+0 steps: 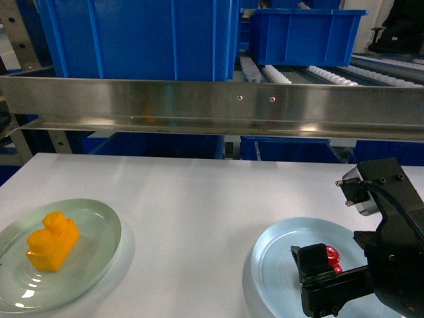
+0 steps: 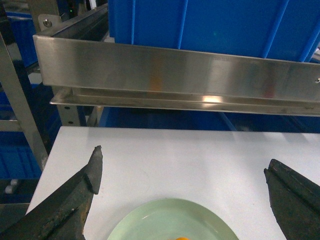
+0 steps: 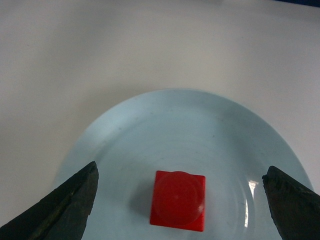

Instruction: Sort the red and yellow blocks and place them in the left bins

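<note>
there are 2 blocks: 1 red block (image 3: 178, 200) and 1 yellow block (image 1: 52, 241). there are 2 round plates, 1 pale green plate (image 1: 99, 218) and 1 pale blue plate (image 3: 150, 130). 2 blue bins stand behind the rail, 1 large bin (image 1: 139, 36) and 1 smaller bin (image 1: 301, 36).

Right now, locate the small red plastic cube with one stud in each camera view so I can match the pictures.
Head: the small red plastic cube sits at lower right on the pale blue round plate, mostly hidden behind the right claw.
Left wrist: not in it.
Right wrist: bottom centre, between the open claw's fingers.
Shared landmark: the pale blue round plate, in the head and right wrist views.
</note>
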You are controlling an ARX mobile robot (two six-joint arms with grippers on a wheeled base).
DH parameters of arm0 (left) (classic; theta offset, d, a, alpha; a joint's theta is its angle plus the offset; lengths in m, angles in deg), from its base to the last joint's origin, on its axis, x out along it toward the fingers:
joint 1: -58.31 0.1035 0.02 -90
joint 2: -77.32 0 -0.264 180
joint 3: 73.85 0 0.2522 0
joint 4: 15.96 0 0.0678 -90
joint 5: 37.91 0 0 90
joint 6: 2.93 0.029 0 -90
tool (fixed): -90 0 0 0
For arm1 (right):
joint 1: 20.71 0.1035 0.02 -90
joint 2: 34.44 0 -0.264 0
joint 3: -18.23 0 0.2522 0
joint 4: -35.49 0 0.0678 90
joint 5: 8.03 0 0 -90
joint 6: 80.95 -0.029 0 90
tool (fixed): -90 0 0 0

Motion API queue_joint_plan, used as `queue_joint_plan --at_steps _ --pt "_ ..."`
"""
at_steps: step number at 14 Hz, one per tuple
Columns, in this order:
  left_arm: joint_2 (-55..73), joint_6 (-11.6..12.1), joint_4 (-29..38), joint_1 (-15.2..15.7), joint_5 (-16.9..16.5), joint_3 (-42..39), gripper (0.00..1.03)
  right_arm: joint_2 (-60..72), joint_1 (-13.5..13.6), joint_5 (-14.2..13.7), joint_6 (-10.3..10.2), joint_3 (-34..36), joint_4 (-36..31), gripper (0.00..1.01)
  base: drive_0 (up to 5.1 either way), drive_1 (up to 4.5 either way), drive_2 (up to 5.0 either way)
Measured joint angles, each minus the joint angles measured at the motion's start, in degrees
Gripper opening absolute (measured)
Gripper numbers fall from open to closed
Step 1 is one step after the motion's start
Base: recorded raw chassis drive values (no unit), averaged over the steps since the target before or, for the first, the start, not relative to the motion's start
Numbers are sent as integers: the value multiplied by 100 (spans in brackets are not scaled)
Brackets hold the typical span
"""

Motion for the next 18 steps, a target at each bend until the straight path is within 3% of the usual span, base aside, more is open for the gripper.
queue_joint_plan --at_steps 2,3,4,8,11,15,18 --pt "0 0 -2 0 0 0 98 535 -282 -4 39 -208 -79 98 0 0 0" --pt "0 0 0 0 -2 0 98 907 -470 192 9 -219 -245 98 0 0 0" --pt "0 0 0 0 0 0 98 1036 -442 251 -164 -221 -483 89 0 0 0" --pt "0 0 -4 0 0 0 98 1213 -271 186 -328 -201 -763 50 0 0 0" --pt "0 0 -2 0 -2 0 98 1224 -149 72 -365 -153 -1008 29 0 0 0" --pt "0 0 0 0 0 0 98 1139 -118 -175 -321 -4 -1172 29 0 0 0" --pt "0 0 -2 0 0 0 98 667 -129 -249 -179 229 -1272 28 0 0 0"
